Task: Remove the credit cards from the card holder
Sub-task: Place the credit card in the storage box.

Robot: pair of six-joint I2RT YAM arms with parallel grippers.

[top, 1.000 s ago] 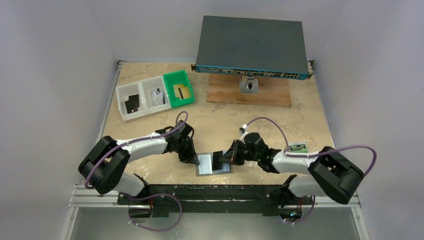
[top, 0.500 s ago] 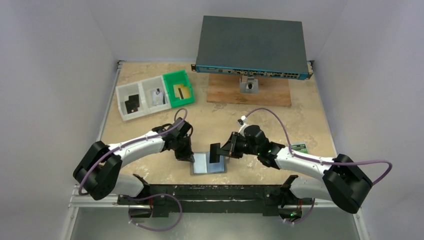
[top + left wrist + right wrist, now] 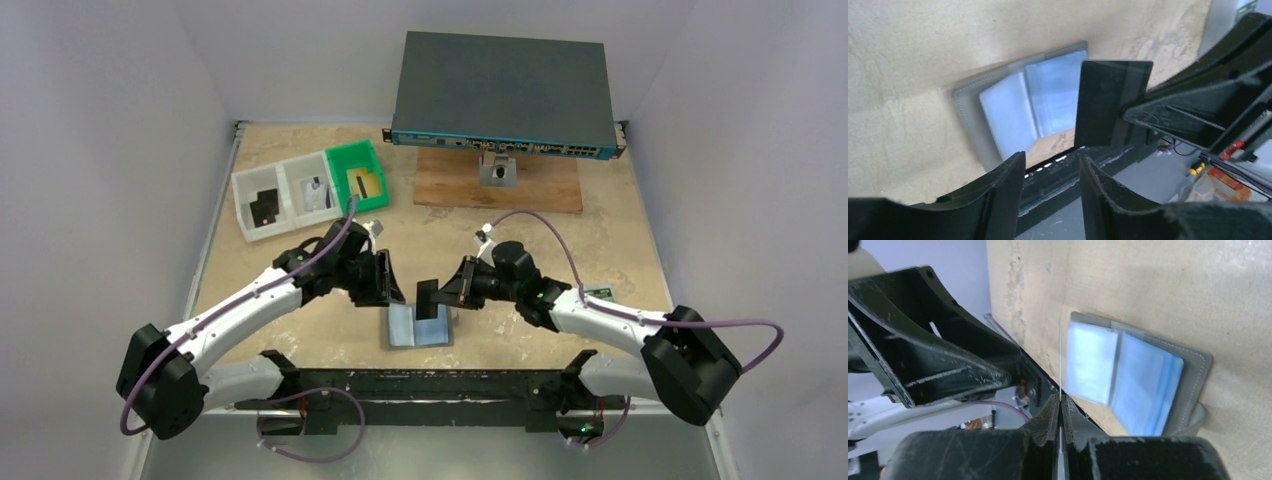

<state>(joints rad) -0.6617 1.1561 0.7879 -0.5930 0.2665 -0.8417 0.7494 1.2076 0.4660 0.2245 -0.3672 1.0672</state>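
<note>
Left claw risen, parted, right claw pinching black card, long axis upright

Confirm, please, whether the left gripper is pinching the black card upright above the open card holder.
Not quite: it is the right gripper that pinches the black card upright above the open card holder. The right wrist view shows the card edge-on between its shut fingers; the left gripper stands open and empty.
</note>
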